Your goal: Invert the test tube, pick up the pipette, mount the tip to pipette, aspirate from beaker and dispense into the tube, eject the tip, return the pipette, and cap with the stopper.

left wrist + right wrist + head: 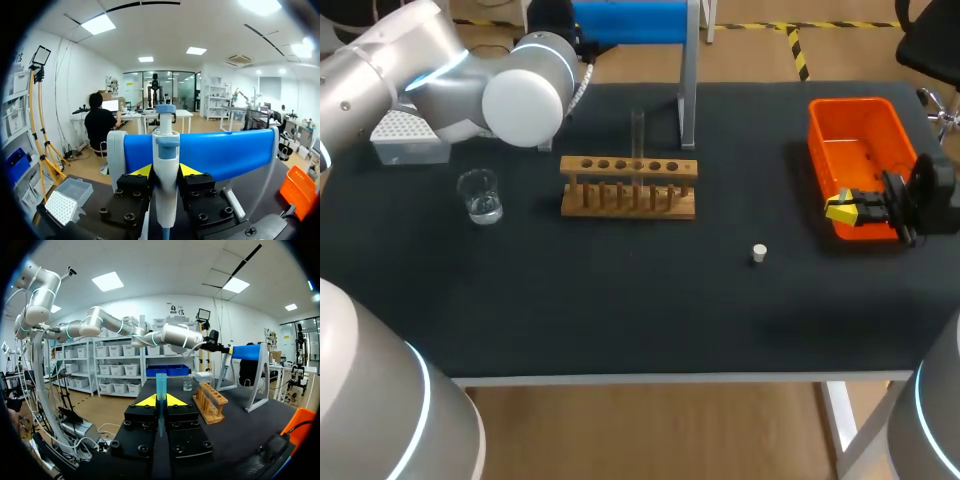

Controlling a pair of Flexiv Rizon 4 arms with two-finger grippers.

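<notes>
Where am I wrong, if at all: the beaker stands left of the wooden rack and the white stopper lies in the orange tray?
One slip: the head view shows the white stopper on the black table, outside the orange tray. The beaker does stand left of the wooden rack.

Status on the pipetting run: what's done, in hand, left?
Likely done: test tube stands upright in the rack; liquid in it I can't tell. In hand: left gripper is shut on the pipette at the blue stand; right gripper is shut on a blue tip over the orange bin, which suggests mounting is next. Left: lift the pipette, mount the tip, aspirate from the beaker, dispense into the tube, eject the tip, return the pipette, then cap with the stopper lying on the table.
</notes>
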